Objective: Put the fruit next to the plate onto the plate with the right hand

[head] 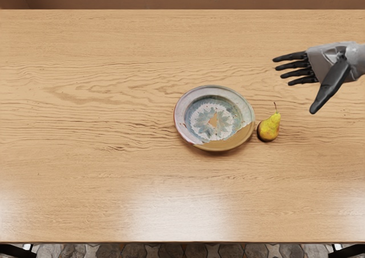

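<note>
Fingers point(291, 56) of the right hand point(322, 64) are slim, dark and jointed, spread wide and holding nothing. The grey palm shell is cut off by the right edge, hiding the arm. Well apart from them, the yellow pear point(268, 127), browned low down and thin-stemmed, sits on the wood-grained counter point(85, 172) just right of the round glazed plate point(178, 118). Whether the two touch is unclear.
</note>
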Motion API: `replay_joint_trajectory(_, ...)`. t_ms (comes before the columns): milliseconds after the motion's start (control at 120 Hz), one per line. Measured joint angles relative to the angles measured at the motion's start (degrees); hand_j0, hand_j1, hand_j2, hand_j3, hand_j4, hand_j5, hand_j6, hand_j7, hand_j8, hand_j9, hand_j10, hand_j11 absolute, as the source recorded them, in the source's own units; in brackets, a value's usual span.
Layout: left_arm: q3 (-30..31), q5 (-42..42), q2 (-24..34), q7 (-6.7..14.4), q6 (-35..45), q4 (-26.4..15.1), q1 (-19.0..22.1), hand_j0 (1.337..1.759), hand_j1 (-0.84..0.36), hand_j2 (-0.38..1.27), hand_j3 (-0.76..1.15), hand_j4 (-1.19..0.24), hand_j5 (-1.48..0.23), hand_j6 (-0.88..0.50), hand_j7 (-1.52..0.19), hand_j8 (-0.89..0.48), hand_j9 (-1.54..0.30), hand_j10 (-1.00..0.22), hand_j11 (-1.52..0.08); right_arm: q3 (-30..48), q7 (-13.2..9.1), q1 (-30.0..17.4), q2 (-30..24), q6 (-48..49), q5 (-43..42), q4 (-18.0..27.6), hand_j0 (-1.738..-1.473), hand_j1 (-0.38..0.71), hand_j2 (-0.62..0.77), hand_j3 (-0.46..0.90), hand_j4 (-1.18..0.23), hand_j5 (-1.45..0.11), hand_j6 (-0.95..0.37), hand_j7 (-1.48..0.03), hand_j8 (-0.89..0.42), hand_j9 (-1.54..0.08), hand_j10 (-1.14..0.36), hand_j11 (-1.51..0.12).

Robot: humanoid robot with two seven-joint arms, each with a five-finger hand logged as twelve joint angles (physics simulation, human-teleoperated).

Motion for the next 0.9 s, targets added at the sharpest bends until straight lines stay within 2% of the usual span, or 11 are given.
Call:
replay_joint_trajectory(125, 0.0, 0.0, 0.0, 0.0, 0.0, 0.0, 0.0, 1.658, 0.34, 0.00, 0.00, -0.01, -0.01, -0.01, -0.01, -0.01, -0.01, -0.01, -0.01, 0.0, 0.0, 0.1, 0.1, 0.0, -1.0, 0.0, -1.658, -0.35, 0.00, 0.00, 0.00, 0.00, 0.00, 0.00, 0.00, 0.00, 0.00, 0.00)
replay_joint_trajectory(333, 0.0, 0.0, 0.0, 0.0, 0.0, 0.0, 0.0, 1.658, 0.34, 0.00, 0.00, -0.01, -0.01, -0.01, -0.01, -0.01, -0.01, -0.01, -0.01, 0.4, 0.0, -0.5, 3.4, 0.0, -5.4, -0.9, -1.658, -0.35, 0.00, 0.00, 0.00, 0.00, 0.00, 0.00, 0.00, 0.00, 0.00, 0.00)
replay_joint_trajectory(417, 0.0, 0.0, 0.0, 0.0, 0.0, 0.0, 0.0, 1.658, 0.34, 0.00, 0.00, -0.01, -0.01, -0.01, -0.01, -0.01, -0.01, -0.01, -0.01, 0.5, 0.0, -1.2, 2.6, -0.2, -6.0, 0.6, -1.658, -0.35, 0.00, 0.00, 0.00, 0.00, 0.00, 0.00, 0.00, 0.00, 0.00, 0.00)
replay_joint_trajectory(467, 0.0, 0.0, 0.0, 0.0, 0.0, 0.0, 0.0, 1.658, 0.34, 0.00, 0.00, -0.01, -0.01, -0.01, -0.01, -0.01, -0.01, -0.01, -0.01, 0.5, 0.0, -1.9, 2.2, -3.8, -6.9, 3.5, -1.658, -0.35, 0.00, 0.00, 0.00, 0.00, 0.00, 0.00, 0.00, 0.00, 0.00, 0.00)
replay_joint_trajectory(542, 0.0, 0.0, 0.0, 0.0, 0.0, 0.0, 0.0, 1.658, 0.34, 0.00, 0.00, -0.01, -0.01, -0.01, -0.01, -0.01, -0.01, -0.01, -0.01, 0.2, 0.0, -3.2, 2.0, -14.3, -11.1, 8.6, -1.658, -0.35, 0.00, 0.00, 0.00, 0.00, 0.00, 0.00, 0.00, 0.00, 0.00, 0.00)
replay_joint_trajectory(617, 0.0, 0.0, 0.0, 0.0, 0.0, 0.0, 0.0, 1.658, 0.34, 0.00, 0.00, -0.01, -0.01, -0.01, -0.01, -0.01, -0.01, -0.01, -0.01, 0.0, 0.0, -5.2, 2.2, -22.4, -15.6, 11.5, -1.658, -0.35, 0.00, 0.00, 0.00, 0.00, 0.00, 0.00, 0.00, 0.00, 0.00, 0.00)
replay_joint_trajectory(725, 0.0, 0.0, 0.0, 0.0, 0.0, 0.0, 0.0, 1.658, 0.34, 0.00, 0.00, -0.01, -0.01, -0.01, -0.01, -0.01, -0.01, -0.01, -0.01, -0.1, 0.0, -8.2, 3.6, -29.6, -21.3, 13.1, -1.658, -0.35, 0.00, 0.00, 0.00, 0.00, 0.00, 0.00, 0.00, 0.00, 0.00, 0.00)
replay_joint_trajectory(900, 0.0, 0.0, 0.0, 0.0, 0.0, 0.0, 0.0, 1.658, 0.34, 0.00, 0.00, -0.01, -0.01, -0.01, -0.01, -0.01, -0.01, -0.01, -0.01, -0.2, 0.3, -12.4, 5.4, -32.8, -25.9, 13.3, -1.658, -0.35, 0.00, 0.00, 0.00, 0.00, 0.00, 0.00, 0.00, 0.00, 0.00, 0.00)
